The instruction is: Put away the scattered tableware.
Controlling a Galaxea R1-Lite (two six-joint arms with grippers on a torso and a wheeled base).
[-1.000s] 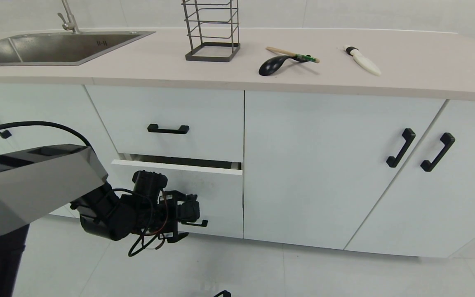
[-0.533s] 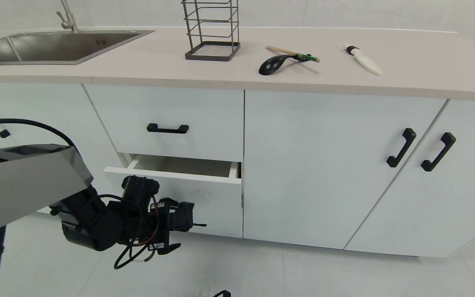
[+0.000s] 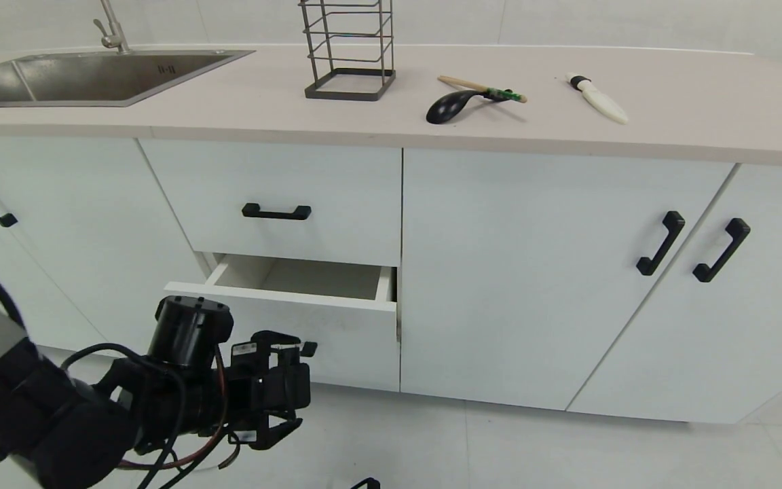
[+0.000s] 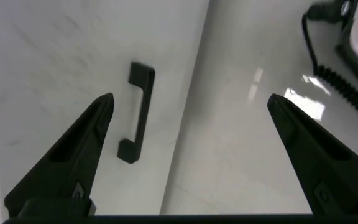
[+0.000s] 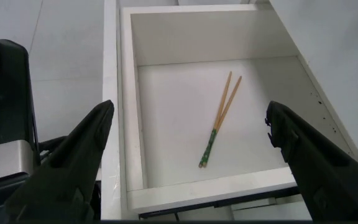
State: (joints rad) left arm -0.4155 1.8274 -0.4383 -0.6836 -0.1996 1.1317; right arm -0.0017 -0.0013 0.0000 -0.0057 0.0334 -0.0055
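Since one second ago the lower drawer (image 3: 296,299) has come out from a narrow slit to partly open, and the left gripper (image 3: 296,388) has left its front and pulled back toward the lower left of the head view. Its jaws stand wide apart and hold nothing. In the left wrist view a black handle (image 4: 135,112) on a white front lies just ahead of one finger, not touched.

On the counter (image 3: 241,109) the sink (image 3: 92,75) is at the far left, then an upright wire rack (image 3: 350,51). Right of the rack lies a black spoon (image 3: 449,107). Its handle meets the chopsticks (image 3: 482,88) with a green end. A white knife (image 3: 598,98) lies well apart, further right. Below it are two cupboard doors (image 3: 520,272) with black handles.

The right gripper (image 5: 189,111) hangs over an open white drawer (image 5: 126,124); whether this is the lower drawer I cannot tell. On its floor lies a second pair of chopsticks (image 5: 219,121). The jaws are spread wide and empty.
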